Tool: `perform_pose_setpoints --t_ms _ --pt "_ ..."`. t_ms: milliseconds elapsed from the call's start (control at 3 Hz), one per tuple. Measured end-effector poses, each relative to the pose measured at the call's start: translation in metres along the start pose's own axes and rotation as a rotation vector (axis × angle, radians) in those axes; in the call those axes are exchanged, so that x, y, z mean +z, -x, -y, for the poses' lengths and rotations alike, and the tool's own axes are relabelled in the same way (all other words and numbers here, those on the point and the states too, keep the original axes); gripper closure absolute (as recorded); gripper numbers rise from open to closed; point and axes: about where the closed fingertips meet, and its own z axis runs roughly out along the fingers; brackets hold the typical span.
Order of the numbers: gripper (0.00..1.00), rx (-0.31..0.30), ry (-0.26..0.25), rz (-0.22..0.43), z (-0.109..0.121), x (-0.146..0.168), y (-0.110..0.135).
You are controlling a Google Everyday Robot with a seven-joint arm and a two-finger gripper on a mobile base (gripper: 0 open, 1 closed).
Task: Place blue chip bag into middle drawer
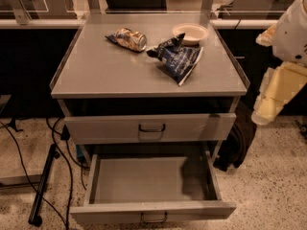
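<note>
The blue chip bag (177, 59), crumpled navy foil with white lettering, lies on the grey cabinet top (105, 73), right of centre and just in front of the white bowl (190, 32). The middle drawer (144, 181) is pulled open below the shut upper drawer (151, 127), and its grey floor is bare. My gripper (268, 104) hangs at the far right edge of the view, beside the cabinet's right side. It is higher than the cabinet top, well apart from the bag, and holds nothing I can see.
A shiny gold-brown can (128, 38) lies at the back left of the top. Low clear rails edge the top's left and right sides. A dark bag (237, 145) leans by the cabinet's right leg. Cables and a black stand (43, 186) lie on the floor at left.
</note>
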Motion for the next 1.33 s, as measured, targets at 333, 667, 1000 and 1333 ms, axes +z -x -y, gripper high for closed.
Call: perform_pose_setpoints --t_ms 333,667,1000,1333 --pt "0.0 0.019 -0.03 0.023 0.018 0.012 0.015" --pt "0.0 0.033 -0.058 0.053 0.039 0.027 0.034" --pt "0.0 0.029 -0.098 0.067 0.07 0.053 0.059" --pt "0.0 0.02 -0.133 0.074 0.094 0.073 0.074"
